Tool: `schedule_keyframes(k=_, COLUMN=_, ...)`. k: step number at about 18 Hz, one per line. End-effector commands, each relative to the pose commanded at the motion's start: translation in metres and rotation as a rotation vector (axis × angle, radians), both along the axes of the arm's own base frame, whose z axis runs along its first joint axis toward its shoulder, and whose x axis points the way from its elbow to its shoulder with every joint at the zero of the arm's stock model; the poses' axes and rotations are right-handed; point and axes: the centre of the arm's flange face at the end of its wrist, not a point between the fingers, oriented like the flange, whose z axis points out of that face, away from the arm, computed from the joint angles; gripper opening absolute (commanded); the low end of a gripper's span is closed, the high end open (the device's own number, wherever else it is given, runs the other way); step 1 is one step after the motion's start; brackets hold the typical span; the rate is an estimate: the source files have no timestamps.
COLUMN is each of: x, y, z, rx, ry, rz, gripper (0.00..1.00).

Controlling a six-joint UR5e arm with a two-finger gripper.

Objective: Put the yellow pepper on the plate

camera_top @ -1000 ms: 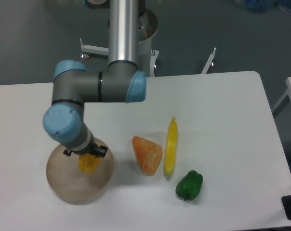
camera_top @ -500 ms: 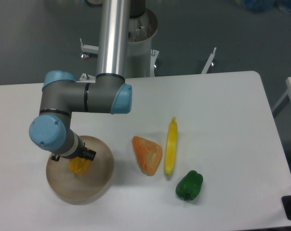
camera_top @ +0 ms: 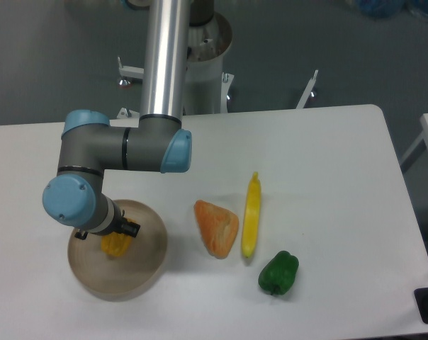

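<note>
The yellow pepper [camera_top: 115,245] shows as a small yellow-orange lump over the middle of the round beige plate [camera_top: 139,273] at the table's front left. My gripper [camera_top: 109,239] points down right on top of it, mostly hidden under the blue-capped wrist [camera_top: 74,202]. Its fingers sit around the pepper, but the wrist covers them, so I cannot tell whether they still grip it. Whether the pepper touches the plate or hangs just above it is unclear.
An orange wedge-shaped piece [camera_top: 216,227] lies right of the plate. A long thin yellow piece [camera_top: 251,214] lies beside it, and a green pepper [camera_top: 278,273] sits near the front edge. The arm's base column [camera_top: 168,57] rises behind the table.
Over the last second the arm swung left, carrying the pepper from the plate's right part to its middle. In the last half second it barely moved.
</note>
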Motion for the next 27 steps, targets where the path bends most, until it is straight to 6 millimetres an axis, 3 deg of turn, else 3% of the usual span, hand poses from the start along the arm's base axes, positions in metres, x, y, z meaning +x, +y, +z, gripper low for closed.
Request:
schedule_keyframes(k=3, x=-0.001, y=-0.001, z=0.013, rx=0.018, ry=0.001, rz=-0.003, gripper=0.97)
schedule_keyframes(k=7, x=-0.007, y=-0.004, z=0.029, rx=0.038, ry=0.005, rz=0.005, gripper=0.99)
schedule_keyframes(k=9, x=-0.022, y=-0.007, z=0.039, rx=0.05, ry=0.01, rz=0.017, gripper=0.99)
schedule_keyframes(k=13, x=-0.078, y=-0.017, z=0.064, rx=0.08, ry=0.004, rz=-0.042, gripper=0.99)
schedule_keyframes(k=16, x=-0.134, y=-0.032, z=0.091, rx=0.118, ry=0.006, rz=-0.078, gripper=0.99)
schedule_keyframes(k=23, x=-0.245, y=-0.058, z=0.102, rx=0.187, ry=0.034, rz=-0.124, gripper=0.99)
schedule_keyframes(k=27, x=-0.274, y=-0.066, z=0.1, rx=0.212, ry=0.054, rz=-0.162, gripper=0.99)
